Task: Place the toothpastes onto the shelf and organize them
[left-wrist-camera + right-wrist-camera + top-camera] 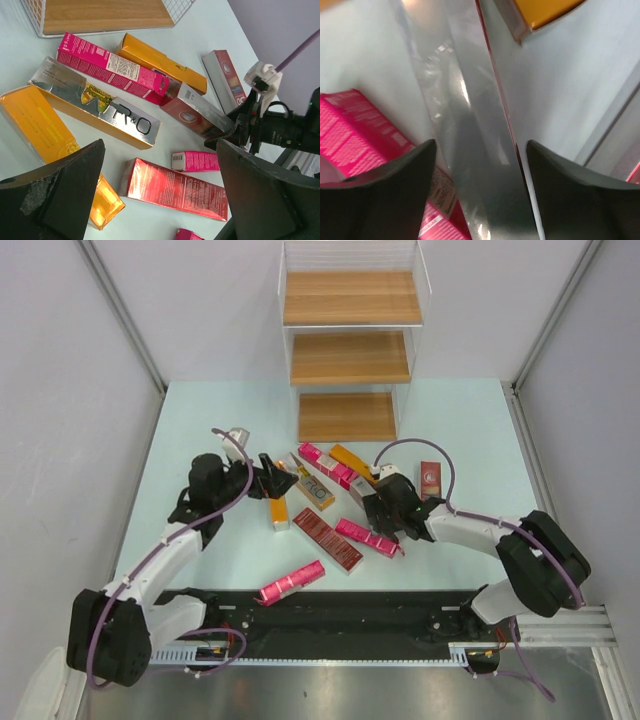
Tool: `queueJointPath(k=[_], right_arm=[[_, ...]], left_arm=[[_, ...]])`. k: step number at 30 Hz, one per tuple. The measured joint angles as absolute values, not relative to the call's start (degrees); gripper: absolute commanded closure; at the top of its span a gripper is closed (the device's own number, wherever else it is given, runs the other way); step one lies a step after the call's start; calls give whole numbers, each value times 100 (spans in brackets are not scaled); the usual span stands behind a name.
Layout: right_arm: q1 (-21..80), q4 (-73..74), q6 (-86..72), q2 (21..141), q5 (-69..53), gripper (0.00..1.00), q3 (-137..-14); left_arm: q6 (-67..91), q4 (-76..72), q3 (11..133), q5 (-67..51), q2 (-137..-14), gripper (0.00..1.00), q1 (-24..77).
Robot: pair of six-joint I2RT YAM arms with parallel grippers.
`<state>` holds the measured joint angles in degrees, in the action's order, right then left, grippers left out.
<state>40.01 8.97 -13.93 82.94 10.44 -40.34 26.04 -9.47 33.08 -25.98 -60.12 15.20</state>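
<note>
The toothpaste cartons lie scattered on the table in front of the shelf [348, 358], whose boards are bare. My left gripper [268, 478] is open and empty; in its wrist view the gripper [160, 150] hangs above a dark red carton [175, 190], with an orange carton [45, 132] beside its left finger. My right gripper [378, 506] is open, with its jaws either side of a silver-and-red carton [475, 125], seen also in the left wrist view [200, 114]. A pink carton [355, 135] lies by its left finger.
Near the shelf foot [100, 15] lie a silver-gold "R&O" carton [100, 107], a long pink carton [110, 67] and an orange one [160, 62]. A dark red carton [431, 480] lies to the right. Pink cartons [368, 537] [290, 582] lie nearer the arm bases.
</note>
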Motion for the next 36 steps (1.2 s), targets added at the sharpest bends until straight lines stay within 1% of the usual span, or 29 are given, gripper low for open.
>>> queueJointPath(k=[2, 4, 5, 7, 8, 9, 12, 16, 22, 25, 29, 33, 36], right_arm=[[4001, 978, -1446, 8412, 1048, 33, -4042], [3990, 1039, -1494, 8521, 1048, 44, -4069], [3990, 1066, -1496, 8549, 1048, 48, -4080], [3988, 1094, -1518, 8549, 974, 52, -4101], [3988, 1107, -1527, 8547, 943, 62, -4104], [3990, 1118, -1538, 8530, 886, 64, -4106], [3988, 1173, -1562, 8412, 701, 67, -4108], [3990, 1378, -1562, 8165, 532, 68, -4191], [3988, 1557, -1605, 7328, 64, 68, -4576], [3990, 1466, -1684, 6864, -489, 66, -4757], [3944, 1157, -1905, 6361, -1428, 66, -4792], [3900, 757, -2134, 6213, -2296, 66, -4792], [3861, 646, -2265, 6202, -2648, 66, -4794]], left_arm=[[2606, -917, 3334, -2598, -5994, 0, 1525], [2606, -878, 3343, -2606, -5927, 0, 1527], [2604, -860, 3345, -2617, -5883, 0, 1527], [2604, -834, 3345, -2622, -5800, 1, 1527], [2598, -819, 3347, -2626, -5767, 0, 1527], [2591, -788, 3358, -2628, -5743, 0, 1527], [2558, -690, 3391, -2626, -5725, 0, 1527], [2547, -644, 3391, -2762, -5721, 0, 1527], [2532, -718, 3472, -3203, -5867, 0, 1680], [2499, -886, 3653, -3483, -6180, 0, 1931], [2703, -1695, 3695, -4139, -6702, 0, 2248], [3151, -2788, 3693, -4650, -7227, 0, 2480], [3511, -3607, 3653, -4963, -7456, 0, 2620]])
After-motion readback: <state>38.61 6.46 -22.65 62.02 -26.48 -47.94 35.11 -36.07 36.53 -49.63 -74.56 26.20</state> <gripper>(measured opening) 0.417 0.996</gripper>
